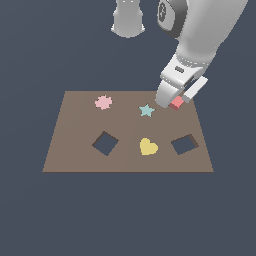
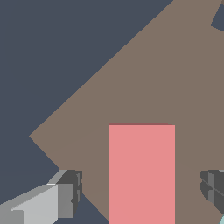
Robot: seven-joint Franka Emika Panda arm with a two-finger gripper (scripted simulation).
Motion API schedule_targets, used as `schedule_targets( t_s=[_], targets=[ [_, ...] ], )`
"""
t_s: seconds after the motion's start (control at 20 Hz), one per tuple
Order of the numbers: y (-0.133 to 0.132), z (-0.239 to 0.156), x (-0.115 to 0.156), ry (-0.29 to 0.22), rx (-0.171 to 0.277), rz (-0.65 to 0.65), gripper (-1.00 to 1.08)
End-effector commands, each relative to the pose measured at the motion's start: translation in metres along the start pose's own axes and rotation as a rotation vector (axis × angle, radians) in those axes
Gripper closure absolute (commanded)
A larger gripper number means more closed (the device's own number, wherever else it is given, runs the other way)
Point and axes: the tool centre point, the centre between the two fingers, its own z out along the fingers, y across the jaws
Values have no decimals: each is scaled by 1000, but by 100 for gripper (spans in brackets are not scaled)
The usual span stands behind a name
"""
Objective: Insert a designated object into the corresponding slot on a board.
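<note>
The coral-red block [image 1: 176,103] sits at the far right part of the brown board [image 1: 70,155]. My gripper [image 1: 174,99] is lowered around the block. In the wrist view the block [image 2: 141,173] lies between the two fingers [image 2: 65,197] with a gap on each side, so the gripper is open and not touching it. The slot [image 1: 184,144], a slightly tilted dark square cutout, lies near the board's front right, nearer the camera than the block. A dark cutout corner [image 2: 218,19] shows at the edge of the wrist view.
A second dark cutout turned like a diamond [image 1: 105,143] is at the board's front left. A yellow heart [image 1: 148,147], a teal star [image 1: 146,110] and a pink shape [image 1: 103,102] are on the board. Dark floor surrounds the board.
</note>
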Motion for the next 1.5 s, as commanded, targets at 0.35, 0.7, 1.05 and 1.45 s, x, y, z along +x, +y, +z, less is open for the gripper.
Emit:
schedule_targets(
  t_s=[0.35,0.7,1.05,1.45],
  targets=[
    [0,19,0,0,-1,1,-92],
    [0,20,-1,0,-1,1,108],
    [1,19,-1,0,-2,1,108],
    [7,19,1,0,-2,-38,108]
  ],
)
